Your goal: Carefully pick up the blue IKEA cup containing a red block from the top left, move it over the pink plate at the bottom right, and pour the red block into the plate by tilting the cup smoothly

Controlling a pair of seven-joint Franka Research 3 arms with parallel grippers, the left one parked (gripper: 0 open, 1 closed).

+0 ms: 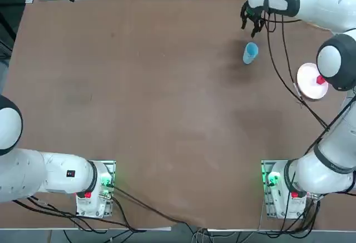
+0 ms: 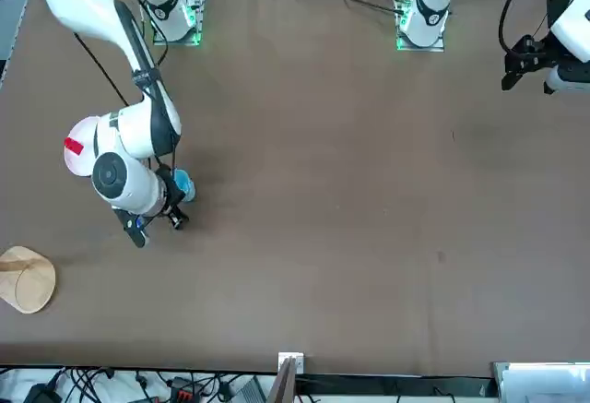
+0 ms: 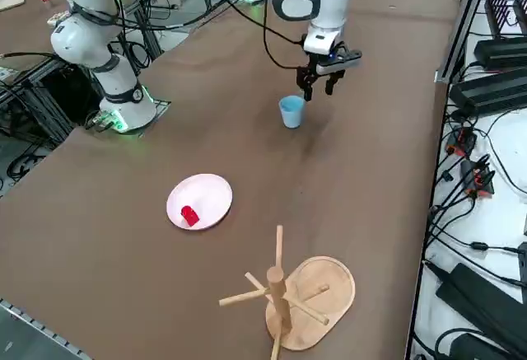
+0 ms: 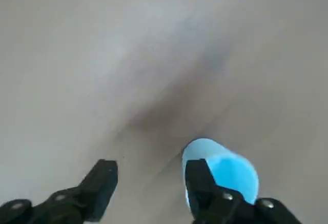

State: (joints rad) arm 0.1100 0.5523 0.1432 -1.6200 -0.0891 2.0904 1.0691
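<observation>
We see the red block (image 3: pixel 189 215) already lying on the pink plate (image 3: pixel 210 191), near one edge, so we judge the pour done. The blue cup (image 3: pixel 291 111) stands upright on the brown table (image 3: pixel 123 236), well apart from the plate, set down where it cannot knock the block. The right gripper (image 3: pixel 323 80) hangs just above and beside the cup with its fingers (image 4: pixel 102 180) spread wide and nothing between them; in the wrist view the cup (image 4: pixel 225 172) sits beyond one finger, outside the gap, so we take it as released. The only other thing on the table is a wooden stand (image 3: pixel 284 298) with pegs on an oval base, on the far side of the plate from the cup. Neither it nor anything else lies between gripper, cup and plate.
</observation>
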